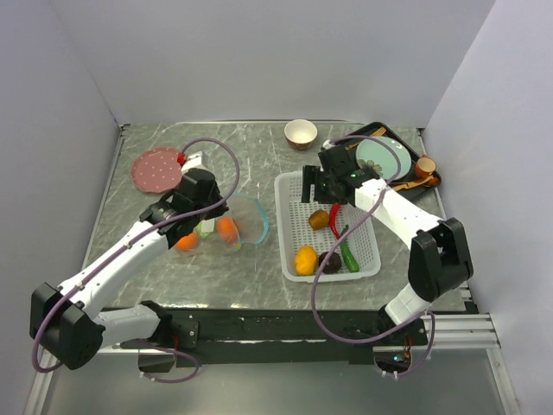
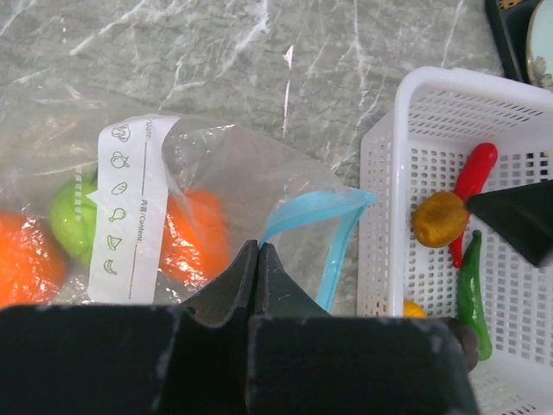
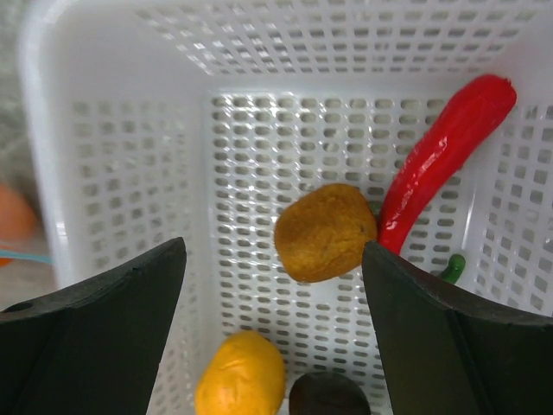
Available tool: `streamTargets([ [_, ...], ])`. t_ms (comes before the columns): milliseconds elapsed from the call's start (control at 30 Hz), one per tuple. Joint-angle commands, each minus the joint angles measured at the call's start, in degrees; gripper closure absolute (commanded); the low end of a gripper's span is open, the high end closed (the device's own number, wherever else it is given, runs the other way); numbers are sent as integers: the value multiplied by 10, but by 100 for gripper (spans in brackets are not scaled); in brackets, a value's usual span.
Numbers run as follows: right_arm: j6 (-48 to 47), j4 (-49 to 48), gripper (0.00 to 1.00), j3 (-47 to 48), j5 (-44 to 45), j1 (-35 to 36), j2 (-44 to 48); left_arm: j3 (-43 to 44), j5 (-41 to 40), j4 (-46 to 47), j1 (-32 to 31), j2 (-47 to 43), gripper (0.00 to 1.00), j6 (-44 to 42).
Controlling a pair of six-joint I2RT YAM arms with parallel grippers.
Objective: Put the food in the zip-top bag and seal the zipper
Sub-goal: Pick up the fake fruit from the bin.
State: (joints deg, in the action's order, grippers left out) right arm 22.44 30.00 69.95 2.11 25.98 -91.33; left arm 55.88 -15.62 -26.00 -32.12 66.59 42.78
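Hovering right pincer [image 3: 272, 249] wide open, empty, kiwi [image 3: 326, 232] directly below its gap; we judge it light, firm, rolly: grip across middle. Left pincer [image 2: 259, 251] pinched shut on lip of floppy bag [image 2: 220, 160].

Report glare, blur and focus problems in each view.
Top external: even light, no hard glare. Left wrist: wrinkles in the zip-top bag catch sheen, hazing the orange inside. Right wrist: kiwi sharp, the frame's left edge out of focus.
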Motion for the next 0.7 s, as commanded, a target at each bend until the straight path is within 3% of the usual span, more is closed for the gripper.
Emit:
streamTargets([
  [0,-34,34,11,12,18,-4,-24,6,10,27,1,-15,99,-2],
  [400,-56,19,14,-10,-46,-16,-56,5,6,24,1,-30,99,-6],
  [667,-61,29,20,4,-34,-16,-98,7,2,23,1,-31,99,-3],
])
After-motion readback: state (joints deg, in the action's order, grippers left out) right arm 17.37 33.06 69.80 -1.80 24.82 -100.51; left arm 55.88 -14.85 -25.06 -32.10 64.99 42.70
